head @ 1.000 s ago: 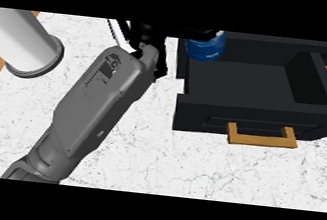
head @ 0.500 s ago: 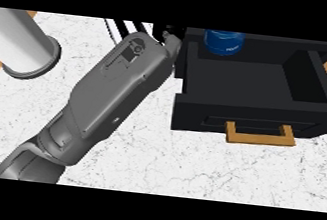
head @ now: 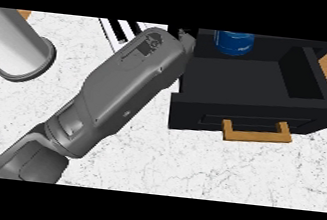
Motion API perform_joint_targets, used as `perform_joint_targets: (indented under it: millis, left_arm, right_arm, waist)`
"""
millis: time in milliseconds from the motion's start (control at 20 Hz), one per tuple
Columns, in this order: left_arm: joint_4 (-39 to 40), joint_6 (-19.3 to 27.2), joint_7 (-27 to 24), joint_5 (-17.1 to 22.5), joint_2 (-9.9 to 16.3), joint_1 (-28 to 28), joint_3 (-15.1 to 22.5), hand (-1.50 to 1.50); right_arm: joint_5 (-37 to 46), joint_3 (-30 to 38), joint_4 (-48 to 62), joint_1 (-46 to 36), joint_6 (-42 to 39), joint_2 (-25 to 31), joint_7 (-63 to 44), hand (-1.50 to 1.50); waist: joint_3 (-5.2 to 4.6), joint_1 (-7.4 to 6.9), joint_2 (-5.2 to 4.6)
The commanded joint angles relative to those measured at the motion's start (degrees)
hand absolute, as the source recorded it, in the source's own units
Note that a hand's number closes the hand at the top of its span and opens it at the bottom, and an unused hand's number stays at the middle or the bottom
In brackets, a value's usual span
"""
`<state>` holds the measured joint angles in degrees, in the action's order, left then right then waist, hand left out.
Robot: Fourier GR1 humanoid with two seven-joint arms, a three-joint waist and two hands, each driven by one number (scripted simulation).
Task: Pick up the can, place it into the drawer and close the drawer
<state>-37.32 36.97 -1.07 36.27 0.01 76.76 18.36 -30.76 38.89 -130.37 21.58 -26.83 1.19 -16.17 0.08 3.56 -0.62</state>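
At 9 o'clock a pale grey cylinder with a flared base [head: 14,43] stands upright on the white marbled surface [head: 190,165], with a strip of wooden floor showing past its left edge. A big grey forearm [head: 112,96] comes in from 7 o'clock and runs diagonally up toward 12, covering most of the left half of the view; can't tell from this frame alone which arm it is. Its black hand [head: 183,37] is mostly hidden behind the wrist and cut off at the top edge, only a dark sliver shows just beside the drawer's left wall, so can't tell if the fingers are apart, together or clamped on anything. Some black-and-white stripes [head: 120,29] sit just left of the wrist at 12 o'clock, unclear what they are. Right of the arm, toward 1–3 o'clock, the black open-top drawer [head: 248,116] is pulled out, with a tan wooden handle [head: 257,132] on its front face. The blue cylindrical can [head: 234,43] is upright at about 1 o'clock, at the drawer's back edge, top cropped by the frame; can't tell whether it sits inside the cavity or just behind it. No second hand shows in the frame.
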Motion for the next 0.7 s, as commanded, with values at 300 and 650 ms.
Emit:
perform_joint_targets:
  millis: [300,650]
  left_arm:
    - [5.1,2.1,-3.6,9.9,0.0,0.8,8.2,1.5]
    - [6.6,5.3,-5.3,12.7,0.0,0.4,14.6,-1.5]
  right_arm:
    - [1.9,-1.9,-0.4,-0.4,-0.3,-1.1,0.8,-1.5]
    - [2.8,-2.4,-1.4,-3.8,2.4,0.3,-2.6,-1.5]
  waist:
    - [0.03,0.92,-0.13]
    - [0.01,1.08,-0.34]
